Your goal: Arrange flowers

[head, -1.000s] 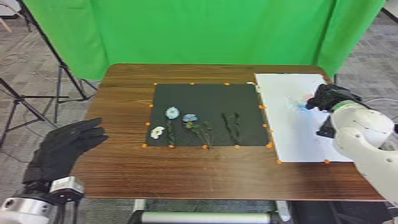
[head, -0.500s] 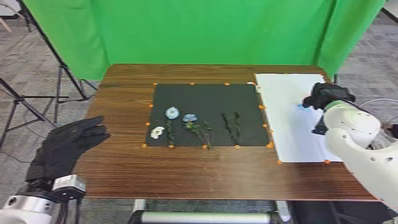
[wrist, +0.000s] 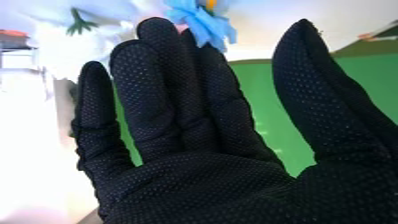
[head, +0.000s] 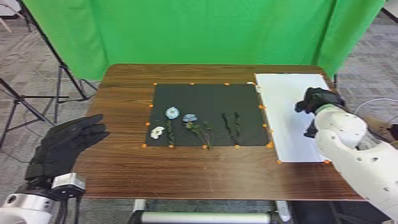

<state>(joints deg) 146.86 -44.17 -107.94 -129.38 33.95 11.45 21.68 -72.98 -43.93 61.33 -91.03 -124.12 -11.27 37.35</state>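
1. The right hand [head: 313, 101] is open over the white sheet [head: 293, 127], fingers extended, thumb spread away.
2. By its fingertips is a blue flower [wrist: 210, 29]; whether they touch, I cannot tell.
3. On the black mat [head: 213, 97] lie blue flowers [head: 172, 113], a white flower [head: 157, 132] and green stems [head: 235, 130].
4. The left hand [head: 64, 145] is open beside the surface [head: 204, 175].
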